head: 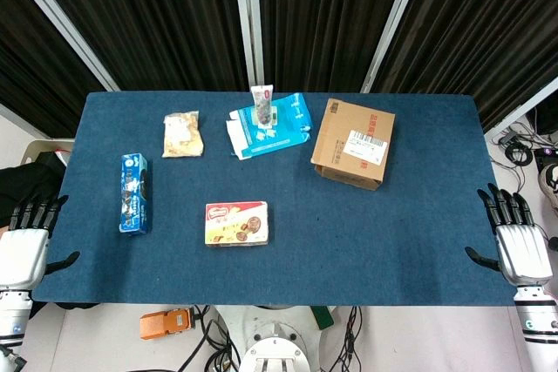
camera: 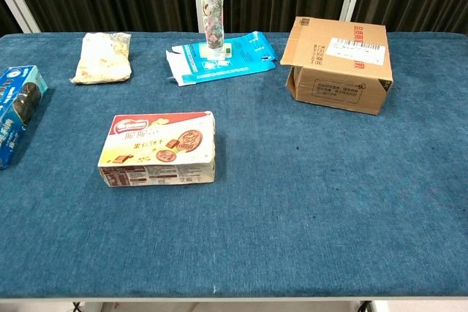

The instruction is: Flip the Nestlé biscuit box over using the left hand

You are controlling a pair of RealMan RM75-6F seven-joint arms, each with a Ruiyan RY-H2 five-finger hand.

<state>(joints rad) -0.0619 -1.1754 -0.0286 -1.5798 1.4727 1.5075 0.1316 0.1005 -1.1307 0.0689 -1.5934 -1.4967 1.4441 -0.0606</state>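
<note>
The Nestlé biscuit box [head: 236, 223] lies flat near the table's front, left of centre, its cream and red printed face up; the chest view shows the box [camera: 159, 148] close up. My left hand [head: 24, 247] hangs off the table's left edge, fingers spread, holding nothing, well to the left of the box. My right hand [head: 519, 244] sits off the right edge, fingers apart and empty. Neither hand appears in the chest view.
A blue cookie pack [head: 133, 192] lies between my left hand and the box. At the back are a snack bag [head: 182, 134], a flattened blue carton [head: 270, 125] with an upright tube [head: 261, 104], and a cardboard box [head: 352, 143]. The blue table [head: 392, 241] is edged all round.
</note>
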